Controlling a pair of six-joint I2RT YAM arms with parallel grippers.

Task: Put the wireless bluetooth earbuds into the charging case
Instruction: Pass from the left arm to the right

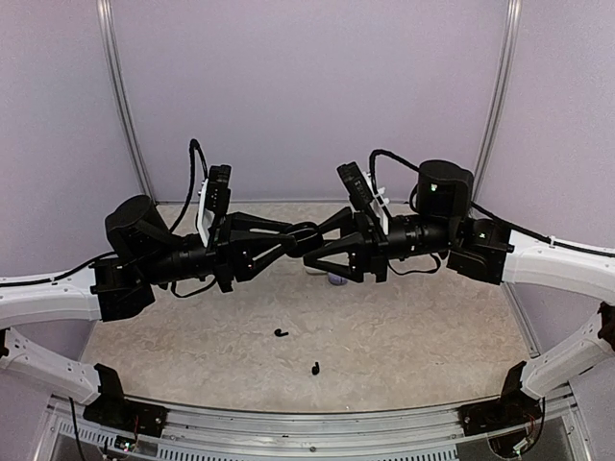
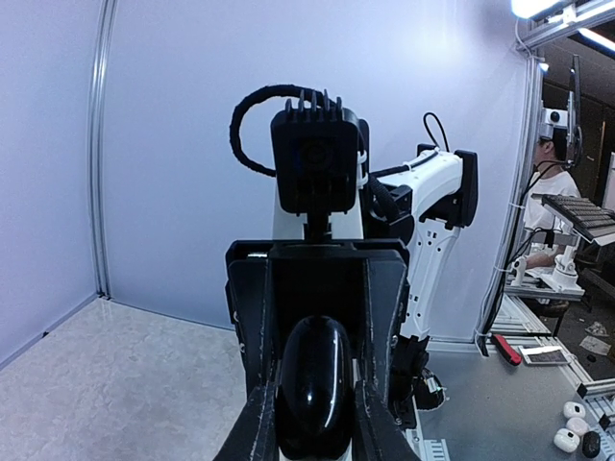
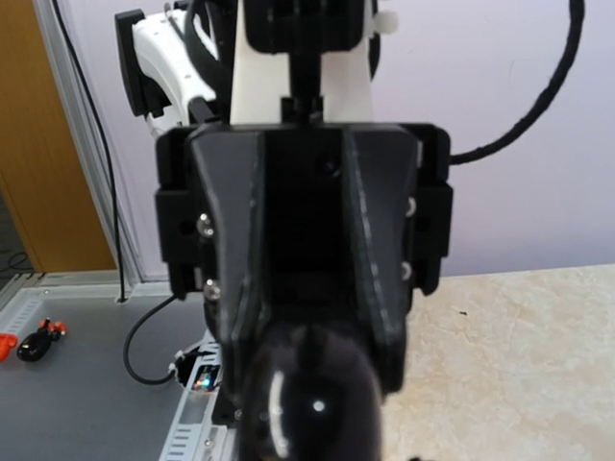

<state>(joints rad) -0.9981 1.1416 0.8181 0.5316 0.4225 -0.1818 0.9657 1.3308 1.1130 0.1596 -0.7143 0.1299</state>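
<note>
My two grippers meet tip to tip above the middle of the table. My left gripper (image 1: 296,242) is shut on a glossy black charging case (image 2: 314,384), its fingers (image 2: 255,423) pressing both sides. My right gripper (image 1: 309,250) faces it. Its jaws stand apart on either side of the case's far end, and its own fingertips are hidden behind the blurred case (image 3: 307,403) in the right wrist view. Two black earbuds (image 1: 280,332) (image 1: 315,367) lie loose on the table in front of the arms. The white and lavender objects are mostly hidden.
A pale lavender object (image 1: 334,279) and a white bit beside it lie on the table, mostly hidden under my right gripper. Purple walls enclose the back and sides. A metal rail (image 1: 307,415) runs along the near edge.
</note>
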